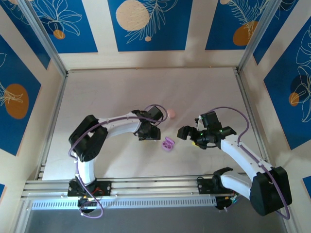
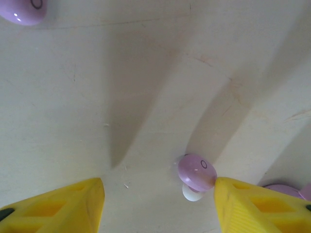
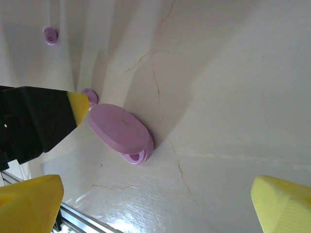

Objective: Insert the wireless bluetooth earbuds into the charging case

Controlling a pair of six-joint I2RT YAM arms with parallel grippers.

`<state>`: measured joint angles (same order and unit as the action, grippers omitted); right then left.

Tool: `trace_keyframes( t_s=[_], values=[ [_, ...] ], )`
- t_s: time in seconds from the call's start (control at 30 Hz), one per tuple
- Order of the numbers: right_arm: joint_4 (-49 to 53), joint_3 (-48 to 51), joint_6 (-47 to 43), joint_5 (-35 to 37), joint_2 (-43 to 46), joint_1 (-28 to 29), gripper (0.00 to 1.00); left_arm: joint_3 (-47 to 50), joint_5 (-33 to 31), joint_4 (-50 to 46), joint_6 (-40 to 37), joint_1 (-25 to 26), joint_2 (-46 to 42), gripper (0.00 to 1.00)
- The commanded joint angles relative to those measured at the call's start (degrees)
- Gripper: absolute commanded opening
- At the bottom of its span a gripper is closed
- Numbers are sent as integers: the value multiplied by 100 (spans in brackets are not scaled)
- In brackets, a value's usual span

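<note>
Yellow pads of the left tool stand spread low over the counter. One purple bud lies between them, just beside one pad, perhaps touching it, and far from the other. I judge that closing from here could shove the bud sideways before the far pad arrives. So round and glossy a thing may roll or squirt out. The open case lies just beside that same pad, so a nudge could skate it away. The right tool hangs spread and empty near the case. With both tools crowding it, a clash is possible. A second bud lies well apart.
</note>
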<state>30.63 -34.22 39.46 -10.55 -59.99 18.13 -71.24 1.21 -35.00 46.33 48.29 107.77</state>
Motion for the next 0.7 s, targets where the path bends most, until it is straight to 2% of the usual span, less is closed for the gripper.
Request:
trace_keyframes(
  t_s=[0.0,0.67],
  values=[
    [12,92,-55,-159,119,-29,99,-105,-16,-137,-80,58,69,61],
    [-57,124,-35,-213,101,-46,99,269,-186,-345,-96,62,-277,60]
  ],
)
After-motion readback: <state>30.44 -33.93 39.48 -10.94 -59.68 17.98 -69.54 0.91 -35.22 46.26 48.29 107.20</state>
